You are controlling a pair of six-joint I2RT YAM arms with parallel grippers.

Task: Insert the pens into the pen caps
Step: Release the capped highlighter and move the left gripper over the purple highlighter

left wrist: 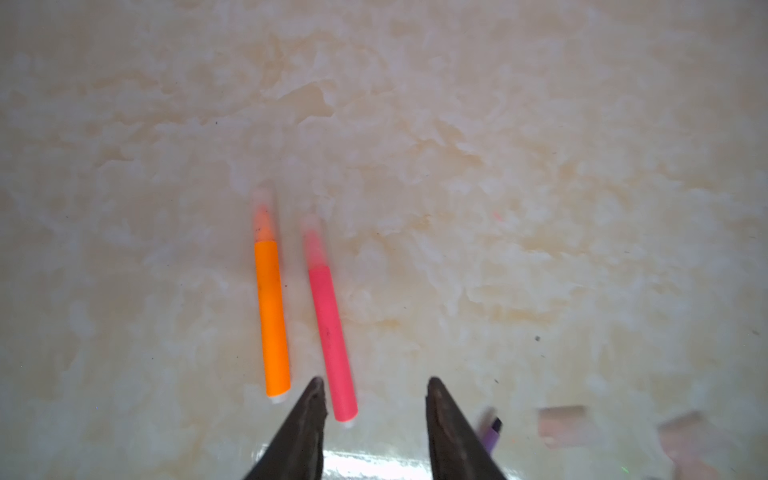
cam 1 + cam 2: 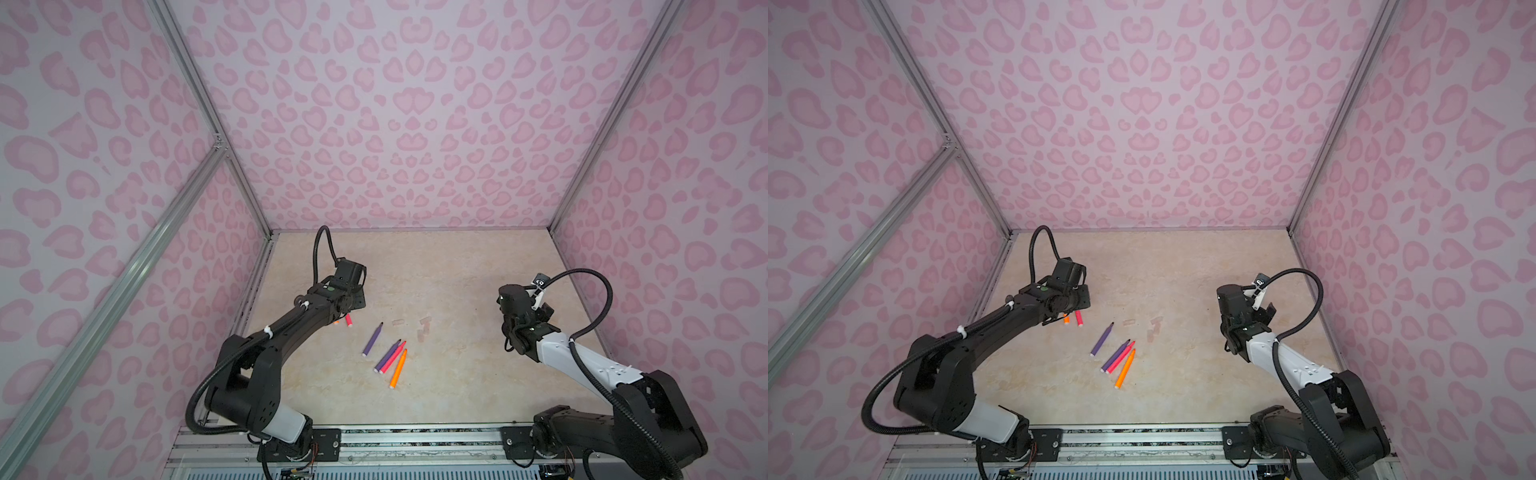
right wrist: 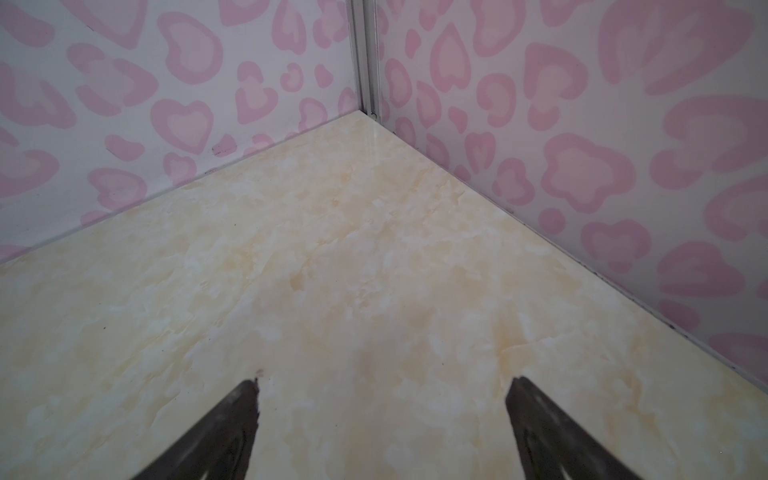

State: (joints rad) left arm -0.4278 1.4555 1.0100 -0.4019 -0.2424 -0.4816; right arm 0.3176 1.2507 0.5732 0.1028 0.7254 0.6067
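An orange pen (image 1: 272, 316) and a pink pen (image 1: 332, 340) lie side by side on the beige table, each with a translucent pen cap (image 1: 263, 216) over its tip. My left gripper (image 1: 375, 382) hovers open just above them. The pink pen's white butt end lies beside one fingertip, and nothing is gripped. In both top views these two pens (image 2: 348, 320) peek out from under the left wrist. Several uncapped pens lie mid-table: purple (image 2: 372, 340), purple (image 2: 388, 356), pink (image 2: 394, 358), orange (image 2: 398, 369). My right gripper (image 3: 384, 380) is open and empty over bare table.
Loose pen caps (image 2: 397, 322) (image 2: 424, 326) lie faint on the table behind the uncapped pens, between the two arms. Pink-patterned walls close the table at the back and both sides; the right gripper faces the back right corner (image 3: 372, 112).
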